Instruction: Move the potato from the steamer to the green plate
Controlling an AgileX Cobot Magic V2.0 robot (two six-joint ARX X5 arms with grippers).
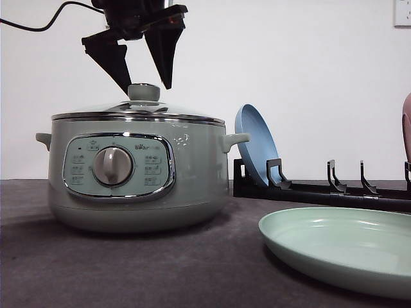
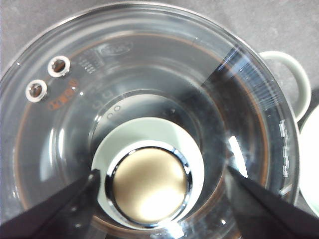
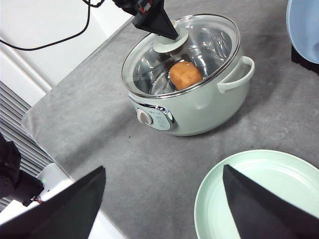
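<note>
Green plate (image 1: 340, 253) lies near right on the grey table (image 1: 128, 269), bare; right gripper (image 3: 162, 199) hangs above it, jaws spread. Farther left, potato (image 3: 185, 74) sits inside the lidded steamer (image 1: 135, 170). Left gripper (image 1: 144, 67) straddles the lid knob (image 1: 144, 92), jaws spread.

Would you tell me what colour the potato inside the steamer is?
Orange-brown potato, best seen in the right wrist view.

The left gripper (image 1: 146, 76) is showing matte black, wedge-shaped fingers (image 1: 110, 59) tapering to sharp points, with a thin black cable (image 1: 40, 24) trailing from its body. The right gripper (image 3: 162, 211) is showing matching broad black fingers (image 3: 70, 211).
</note>
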